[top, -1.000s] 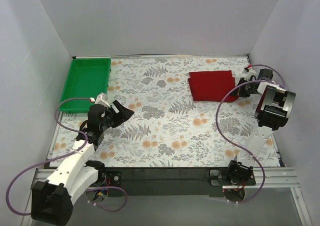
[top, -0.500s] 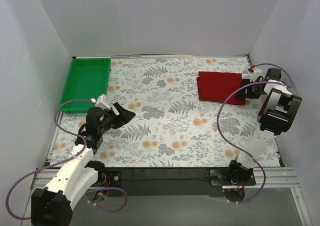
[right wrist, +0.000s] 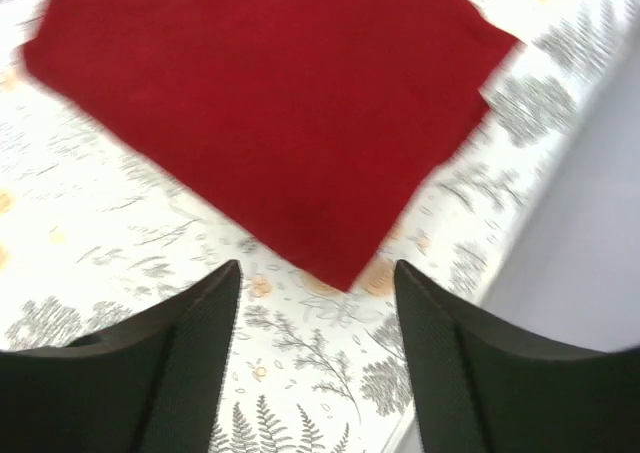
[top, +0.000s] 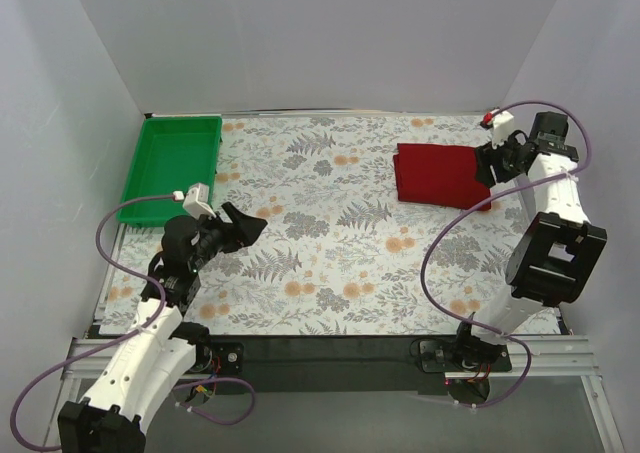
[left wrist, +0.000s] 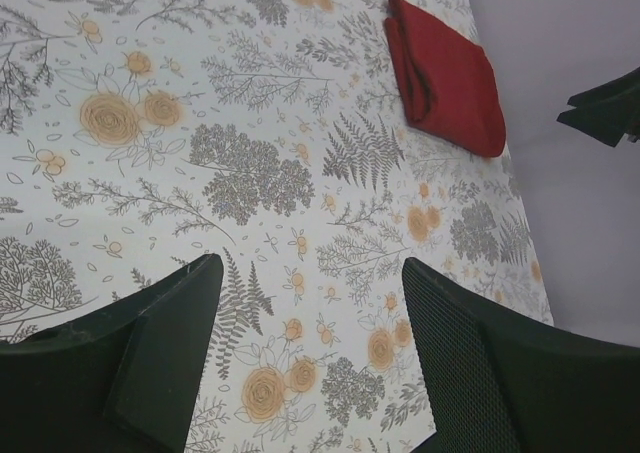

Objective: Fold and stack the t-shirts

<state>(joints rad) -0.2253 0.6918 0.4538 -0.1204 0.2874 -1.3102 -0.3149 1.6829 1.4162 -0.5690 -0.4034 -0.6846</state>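
Shifted rightward since the earlier view, the folded dark red t-shirt (top: 440, 175) lies flat at the far right of the table (top: 340, 273), well apart from the green tray (top: 172, 163). Right gripper (top: 486, 165) has let go: jaws apart at the shirt's right edge. Left gripper (top: 248, 227): jaws apart, empty, over the near-left area.

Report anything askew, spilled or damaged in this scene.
Nothing serious. The folded t-shirt lies flat at the far right, slightly skewed, its layers not quite lined up at one corner. The green tray sits squarely in the far left corner. The left end effector and right end effector are open, holding nothing.
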